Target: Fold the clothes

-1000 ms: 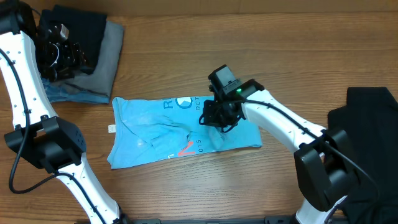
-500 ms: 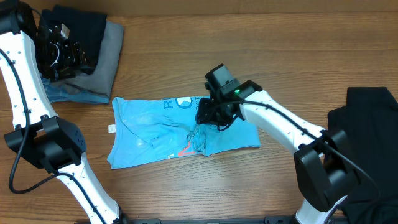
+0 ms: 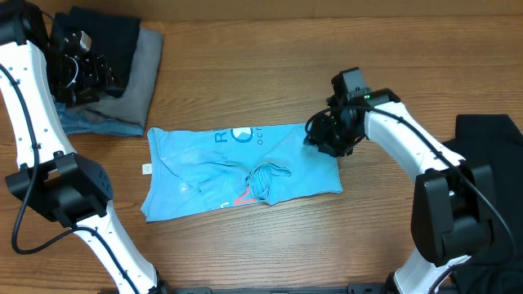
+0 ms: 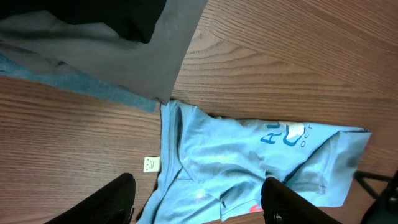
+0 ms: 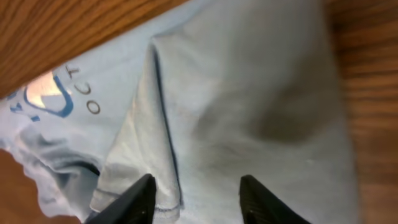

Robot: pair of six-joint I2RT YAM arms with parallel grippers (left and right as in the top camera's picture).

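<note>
Well, in the middle lies the blue T-shirt (image 3: 204,163), spread lengthwise across the table (image 3: 286,57). A bunched lump (image 3: 265,180) of its own cloth is gathered by its near edge, right of the middle. Well apart from the T-shirt's right end, a black garment (image 3: 482,155) sits heaped. Over the T-shirt's far right corner hangs the right gripper (image 3: 327,139), jaws parted and empty, with cloth beneath them but none between. Beyond the T-shirt's left end rests a pile (image 3: 135,57) of dark and grey clothes. The left gripper (image 3: 86,69) hovers above it, jaws spread wide, holding nothing. The fold looks partway done, the T-shirt narrowed but lumpy. The next move probably calls for pinching the lump or that right corner and drawing it flat.
</note>
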